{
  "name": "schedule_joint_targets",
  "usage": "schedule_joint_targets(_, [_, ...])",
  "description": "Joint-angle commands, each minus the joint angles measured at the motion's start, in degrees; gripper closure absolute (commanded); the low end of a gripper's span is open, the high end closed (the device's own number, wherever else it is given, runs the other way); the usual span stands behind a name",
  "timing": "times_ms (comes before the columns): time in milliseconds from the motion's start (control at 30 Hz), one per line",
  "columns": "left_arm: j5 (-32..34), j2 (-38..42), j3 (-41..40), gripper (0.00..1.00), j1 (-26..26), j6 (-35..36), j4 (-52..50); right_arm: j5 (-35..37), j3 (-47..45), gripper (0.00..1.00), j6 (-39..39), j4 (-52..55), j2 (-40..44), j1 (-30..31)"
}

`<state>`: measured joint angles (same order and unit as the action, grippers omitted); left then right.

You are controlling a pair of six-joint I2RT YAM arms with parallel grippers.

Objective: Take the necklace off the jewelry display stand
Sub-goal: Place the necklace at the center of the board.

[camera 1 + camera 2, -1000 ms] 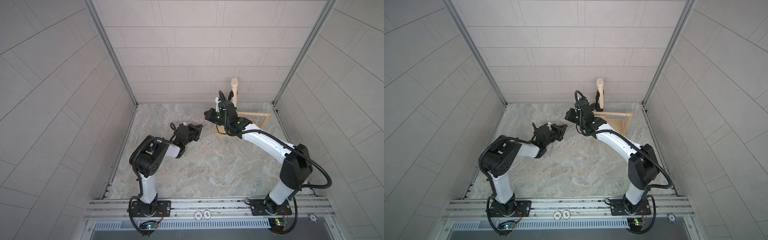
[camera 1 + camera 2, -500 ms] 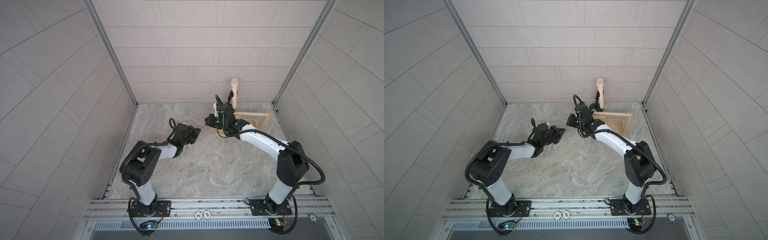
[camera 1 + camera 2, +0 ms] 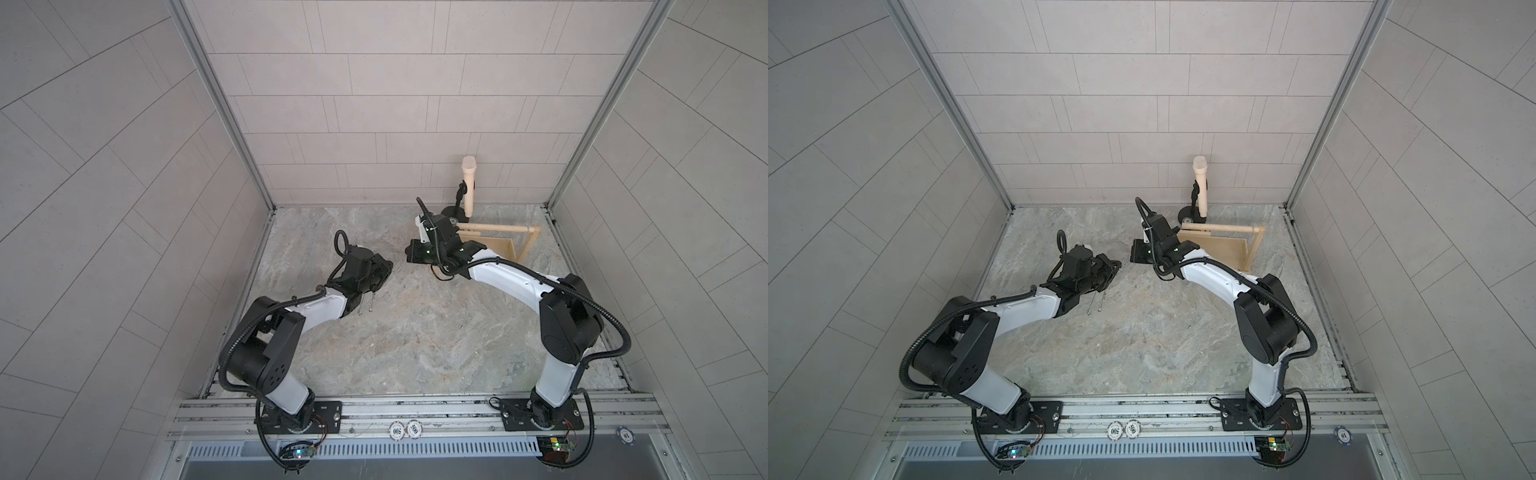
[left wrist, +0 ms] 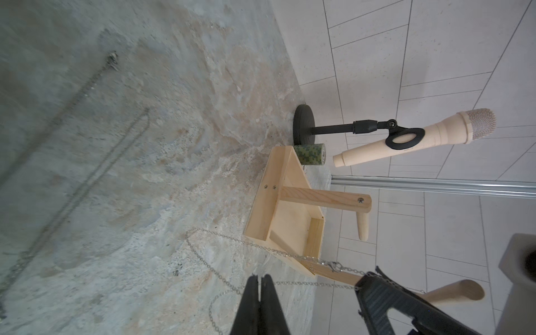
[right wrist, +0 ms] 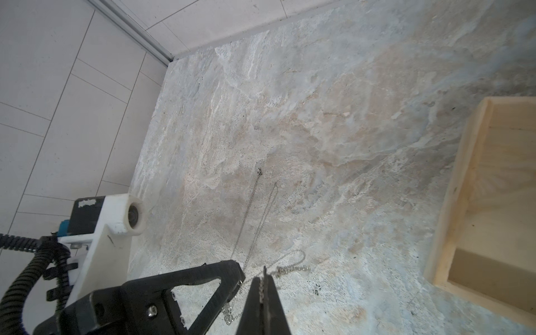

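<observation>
Both arms have sunk lower, the right gripper drawing off the dowel bar's free end. It and the left gripper are each pinching the necklace with closed jaws, probably keeping it slung clear of the jewelry display stand sitting at the table's far right corner. Grey tiled walls are enclosing the stone-patterned table, two other chains lying mid-table

Pale wooden jewelry display stand: flat tray base, upright end frame, one long round dowel. Stands upright, dowel bare. Thin silver necklace with small clasp, off the dowel, stretched out just beside the stand's open end, pinched in the closed right pincer.
</observation>
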<state>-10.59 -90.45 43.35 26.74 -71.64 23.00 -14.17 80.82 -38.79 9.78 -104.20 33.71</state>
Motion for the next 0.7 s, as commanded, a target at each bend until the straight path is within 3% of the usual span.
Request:
schedule_joint_targets(0, [4.3, 2.1, -2.0, 1.0, -0.1, 3.7, -5.2, 0.0, 0.7, 1.0, 3.2, 2.2, -1.8, 0.4])
schedule_joint_targets(300, [8.2, 5.5, -4.5, 1.0, -0.3, 6.5, -9.4, -1.5, 3.4, 1.0, 6.2, 2.7, -6.6, 2.0])
schedule_joint_targets(667, [2.9, 8.6, -1.8, 1.0, -6.8, 13.5, -13.1, -2.1, 12.8, 1.0, 12.4, 3.3, -11.1, 2.9])
